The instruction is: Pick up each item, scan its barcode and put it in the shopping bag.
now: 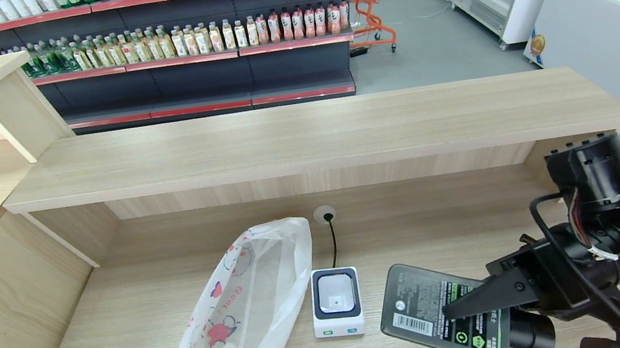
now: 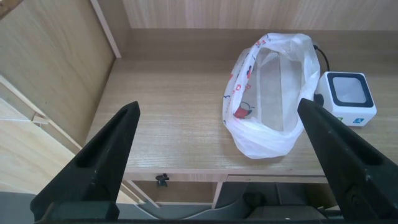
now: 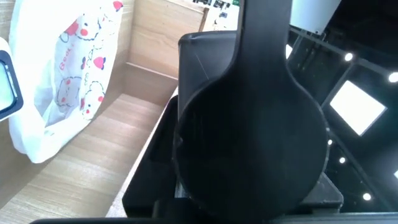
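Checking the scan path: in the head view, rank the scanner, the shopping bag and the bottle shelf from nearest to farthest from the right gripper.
From the right gripper, shut on the dark pouch:
1. Scanner, just to its left on the counter.
2. Shopping bag, left of the scanner.
3. Bottle shelf, far off behind the counter.

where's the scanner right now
In the head view the scanner sits on the counter, just right of the shopping bag and left of the dark packet held in the right gripper.
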### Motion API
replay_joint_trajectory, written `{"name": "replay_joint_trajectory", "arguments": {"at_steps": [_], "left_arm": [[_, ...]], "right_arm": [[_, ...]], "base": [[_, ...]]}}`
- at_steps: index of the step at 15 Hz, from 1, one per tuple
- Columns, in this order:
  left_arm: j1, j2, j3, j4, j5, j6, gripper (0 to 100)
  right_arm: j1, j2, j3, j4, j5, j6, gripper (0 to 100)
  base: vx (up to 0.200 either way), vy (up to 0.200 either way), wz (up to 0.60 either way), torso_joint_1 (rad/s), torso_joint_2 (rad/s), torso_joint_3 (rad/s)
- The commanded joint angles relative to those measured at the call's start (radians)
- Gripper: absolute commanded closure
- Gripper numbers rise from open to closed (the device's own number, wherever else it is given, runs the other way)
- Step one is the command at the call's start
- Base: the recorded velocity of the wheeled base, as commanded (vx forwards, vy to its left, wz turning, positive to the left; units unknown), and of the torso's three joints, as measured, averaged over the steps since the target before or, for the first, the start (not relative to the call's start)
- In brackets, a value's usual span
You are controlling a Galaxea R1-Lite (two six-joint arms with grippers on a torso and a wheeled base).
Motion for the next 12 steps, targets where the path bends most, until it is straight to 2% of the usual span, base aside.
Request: {"name": "replay_joint_trajectory", "arguments": {"at_steps": [1,3,4,5,6,8,9,11,12], "left_arm": [[0.000,0.000,0.000,0.000,0.000,0.000,0],[0.000,0.000,0.000,0.000,0.000,0.000,0],[0.000,0.000,0.000,0.000,0.000,0.000,0],[0.000,0.000,0.000,0.000,0.000,0.000,0],[0.000,0.000,0.000,0.000,0.000,0.000,0],[0.000,0.000,0.000,0.000,0.000,0.000,0],[0.000,0.000,0.000,0.000,0.000,0.000,0],[0.000,0.000,0.000,0.000,0.000,0.000,0],[0.000,0.000,0.000,0.000,0.000,0.000,0]], "right_arm": [[-0.004,-0.011,-0.020,-0.023,0.000,0.054,100],[-0.068,-0.109,-0.060,-0.100,-0.048,0.434,100],[-0.131,-0.164,-0.055,-0.124,-0.120,0.565,100],[-0.197,-0.221,-0.034,-0.110,-0.144,0.641,100],[-0.261,-0.255,0.046,-0.006,-0.135,0.760,100],[-0.283,-0.318,0.064,0.200,-0.100,0.951,100],[-0.284,-0.333,0.027,0.221,-0.081,1.123,100],[-0.309,-0.367,-0.003,0.210,-0.032,1.573,100],[-0.344,-0.374,-0.002,0.210,-0.034,1.703,100]], "base": [[0.000,0.000,0.00,0.000,0.00,0.000],[0.000,0.000,0.00,0.000,0.00,0.000],[0.000,0.000,0.00,0.000,0.00,0.000],[0.000,0.000,0.00,0.000,0.00,0.000],[0.000,0.000,0.00,0.000,0.00,0.000],[0.000,0.000,0.00,0.000,0.00,0.000],[0.000,0.000,0.00,0.000,0.00,0.000],[0.000,0.000,0.00,0.000,0.00,0.000],[0.000,0.000,0.00,0.000,0.00,0.000]]}}
